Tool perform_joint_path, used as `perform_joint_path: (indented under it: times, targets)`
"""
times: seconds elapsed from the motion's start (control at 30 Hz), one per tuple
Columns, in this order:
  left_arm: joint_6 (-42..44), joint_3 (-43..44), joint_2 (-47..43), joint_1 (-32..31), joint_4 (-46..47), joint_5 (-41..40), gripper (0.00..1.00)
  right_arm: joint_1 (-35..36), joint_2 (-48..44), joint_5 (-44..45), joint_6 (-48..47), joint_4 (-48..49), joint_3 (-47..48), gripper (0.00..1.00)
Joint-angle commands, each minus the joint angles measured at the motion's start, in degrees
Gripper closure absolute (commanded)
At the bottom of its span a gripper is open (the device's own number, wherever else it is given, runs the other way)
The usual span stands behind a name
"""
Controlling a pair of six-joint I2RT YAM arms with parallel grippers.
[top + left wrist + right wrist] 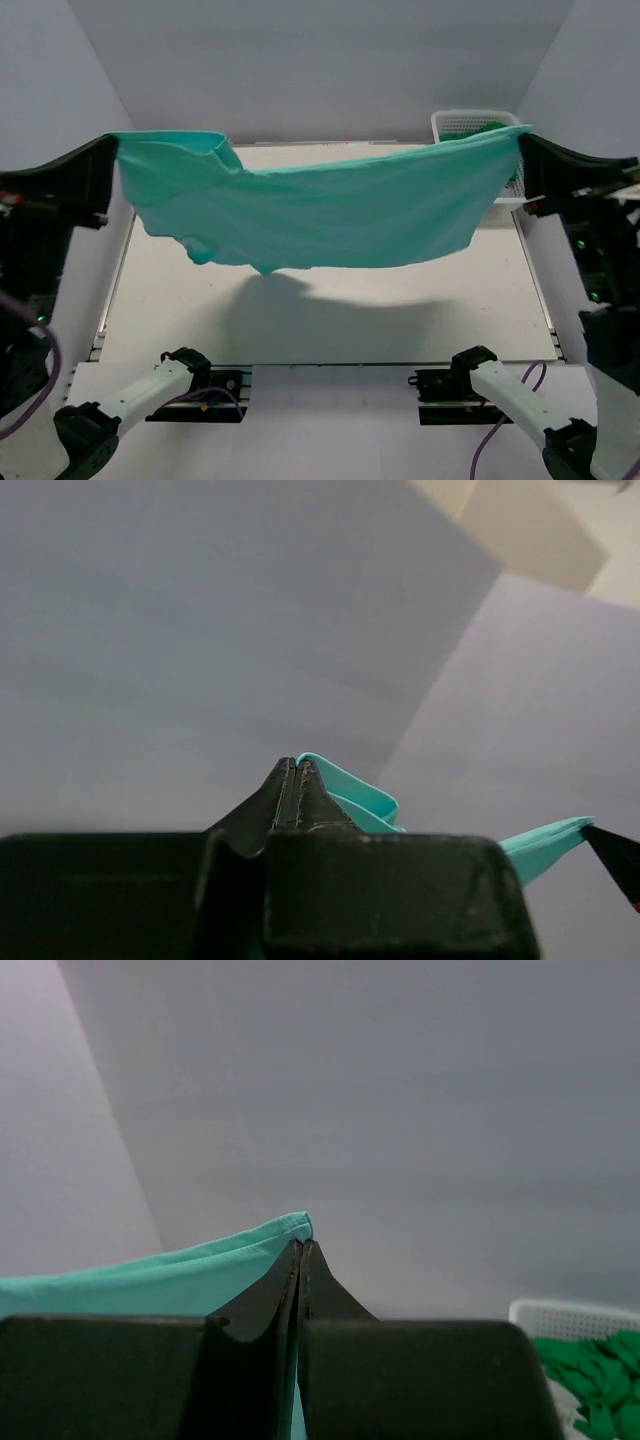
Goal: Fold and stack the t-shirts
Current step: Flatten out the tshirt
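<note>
A teal t-shirt (320, 215) hangs stretched above a pale tabletop (330, 325) between grey walls (320, 60). The left tool (115, 150) and right tool (522, 142) each clamp one end

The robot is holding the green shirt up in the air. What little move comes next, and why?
Probably open both grippers to let go of the teal t-shirt and grasp it again at new points. The left gripper and right gripper each pinch an end, so it hangs stretched and sagging above the table, and folding likely needs it spread wider.
</note>
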Motion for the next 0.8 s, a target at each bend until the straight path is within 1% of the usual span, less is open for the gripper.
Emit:
perform_joint_path:
  times: [0.0,0.07,0.17,0.27,0.37,0.47,0.5,0.53,0.57,0.6,0.63,0.67,0.7,0.73,0.77]
  targets:
    - [2.3,4.1,-1.1,0.2,0.7,7.6,1.00,-0.1,-2.3,-3.4,0.5,-2.7,4.7,1.00]
    - [2.3,6.4,-1.1,0.2,0.7,10.1,1.00,-0.2,-3.0,-5.0,0.9,-3.7,7.1,1.00]
    - [2.3,7.5,-1.1,0.2,1.7,10.7,1.00,-0.2,-3.2,-4.6,0.7,-4.2,8.6,1.00]
    - [3.0,7.5,0.9,0.2,3.0,10.7,1.00,-0.2,-2.5,0.1,0.4,-4.0,7.8,1.00]
    - [3.7,7.5,3.4,0.2,3.8,8.3,1.00,-0.1,-1.0,2.3,0.3,-3.0,5.2,1.00]
    - [4.8,3.6,7.3,0.2,4.6,0.9,1.00,-0.2,2.8,6.7,0.2,-1.5,1.4,1.00]
    - [5.4,2.0,9.1,-0.3,6.3,-3.9,1.00,-0.1,3.7,9.1,0.3,-0.6,0.6,1.00]
    - [5.9,-1.4,10.0,-0.3,7.3,-7.9,1.00,-0.2,6.2,12.6,0.3,0.2,-1.4,1.00]
    - [6.6,-3.0,11.1,-0.3,8.1,-9.7,1.00,-0.2,7.3,12.6,0.3,0.4,-2.4,1.00]
    - [6.6,-6.1,12.2,0.3,9.3,-10.8,1.00,-0.2,8.2,14.7,1.1,1.0,-4.7,1.00]
    - [6.6,-7.7,15.0,0.3,10.0,-12.2,1.00,-0.2,11.0,16.6,1.5,1.8,-6.9,1.00]
    - [7.1,-9.3,16.7,0.3,10.9,-16.0,1.00,-0.2,12.0,17.3,1.6,2.4,-8.2,1.00]
    - [7.1,-12.1,18.6,0.3,12.3,-17.1,1.00,-0.3,12.8,19.6,2.4,3.7,-12.1,1.00]
    - [7.1,-13.2,20.8,0.8,12.8,-18.7,1.00,-0.4,14.8,20.5,2.5,5.3,-13.5,1.00]
    - [7.1,-13.9,26.0,0.8,12.8,-20.9,1.00,-0.4,17.2,21.4,3.3,6.1,-14.7,1.00]
